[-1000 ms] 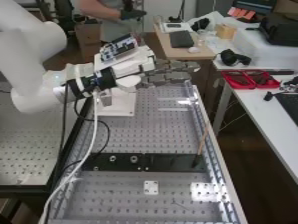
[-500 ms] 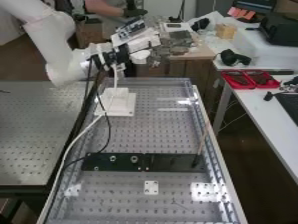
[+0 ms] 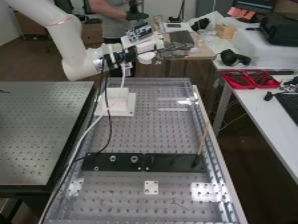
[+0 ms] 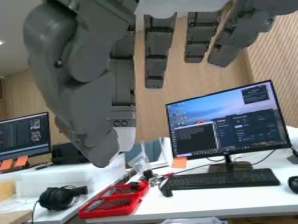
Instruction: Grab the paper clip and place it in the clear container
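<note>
Perforated bench (image 3: 143, 135) spans lower centre; upper centre, the hand (image 3: 174, 50) looks empty, fingers straight; grasp and placement both seem undone.

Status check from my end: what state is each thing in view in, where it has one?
Hand: open, fingers straight, nothing gripped.
Larger monitor: switched on.
Monitor at the wrist view's edge: switched on.
Red tray: uncovered, things inside.
Wooden stick: tilted.
</note>
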You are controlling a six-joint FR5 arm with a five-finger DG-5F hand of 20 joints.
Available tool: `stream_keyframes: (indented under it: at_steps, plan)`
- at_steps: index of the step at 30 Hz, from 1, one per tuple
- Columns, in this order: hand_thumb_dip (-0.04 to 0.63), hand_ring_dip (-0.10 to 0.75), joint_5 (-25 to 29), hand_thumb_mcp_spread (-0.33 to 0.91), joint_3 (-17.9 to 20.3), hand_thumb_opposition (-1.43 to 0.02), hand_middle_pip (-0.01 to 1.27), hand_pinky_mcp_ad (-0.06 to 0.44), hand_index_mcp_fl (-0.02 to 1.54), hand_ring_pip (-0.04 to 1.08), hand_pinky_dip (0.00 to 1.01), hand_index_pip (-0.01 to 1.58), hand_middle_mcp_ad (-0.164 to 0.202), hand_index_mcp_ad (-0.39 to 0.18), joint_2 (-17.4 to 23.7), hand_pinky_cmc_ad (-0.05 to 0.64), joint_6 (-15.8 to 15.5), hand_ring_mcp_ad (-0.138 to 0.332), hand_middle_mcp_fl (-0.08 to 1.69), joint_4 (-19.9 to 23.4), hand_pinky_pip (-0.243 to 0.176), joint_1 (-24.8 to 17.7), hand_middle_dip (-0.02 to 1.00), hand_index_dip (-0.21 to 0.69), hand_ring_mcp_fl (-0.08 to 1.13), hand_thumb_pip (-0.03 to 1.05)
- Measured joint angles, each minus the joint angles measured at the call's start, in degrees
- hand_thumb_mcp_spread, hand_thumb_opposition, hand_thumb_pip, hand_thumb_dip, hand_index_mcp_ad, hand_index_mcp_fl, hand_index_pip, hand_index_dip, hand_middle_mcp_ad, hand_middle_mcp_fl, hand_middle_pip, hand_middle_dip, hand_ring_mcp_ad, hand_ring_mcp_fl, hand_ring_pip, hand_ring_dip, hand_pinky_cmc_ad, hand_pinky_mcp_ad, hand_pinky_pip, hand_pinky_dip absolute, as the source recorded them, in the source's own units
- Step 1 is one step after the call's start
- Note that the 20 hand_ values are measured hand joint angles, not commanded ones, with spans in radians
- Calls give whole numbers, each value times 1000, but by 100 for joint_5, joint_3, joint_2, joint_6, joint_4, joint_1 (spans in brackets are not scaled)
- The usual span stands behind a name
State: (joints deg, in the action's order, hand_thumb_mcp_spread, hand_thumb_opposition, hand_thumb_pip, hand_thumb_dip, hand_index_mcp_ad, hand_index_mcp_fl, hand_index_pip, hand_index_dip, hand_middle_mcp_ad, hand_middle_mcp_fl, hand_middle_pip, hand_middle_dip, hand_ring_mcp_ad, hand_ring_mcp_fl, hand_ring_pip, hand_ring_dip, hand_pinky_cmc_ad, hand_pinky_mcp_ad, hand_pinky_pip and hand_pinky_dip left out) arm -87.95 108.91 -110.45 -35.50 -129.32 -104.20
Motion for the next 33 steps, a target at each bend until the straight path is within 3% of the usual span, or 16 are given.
stream_keyframes:
  at_steps: [16, 33]
  plan:
    - [239, 59, 212, 429, -573, -988, 152, 150, 771, 80, 182, 1330, -2, -176, -717, 293, 41, 143, 309, -575, -26, -85, 188, -51, 30, 588]
    - [239, 59, 695, 429, -954, -988, 152, 148, 770, 80, 182, 1330, -2, -176, -1184, 293, 48, 143, 309, -1054, -26, 12, 188, -51, 30, 588]
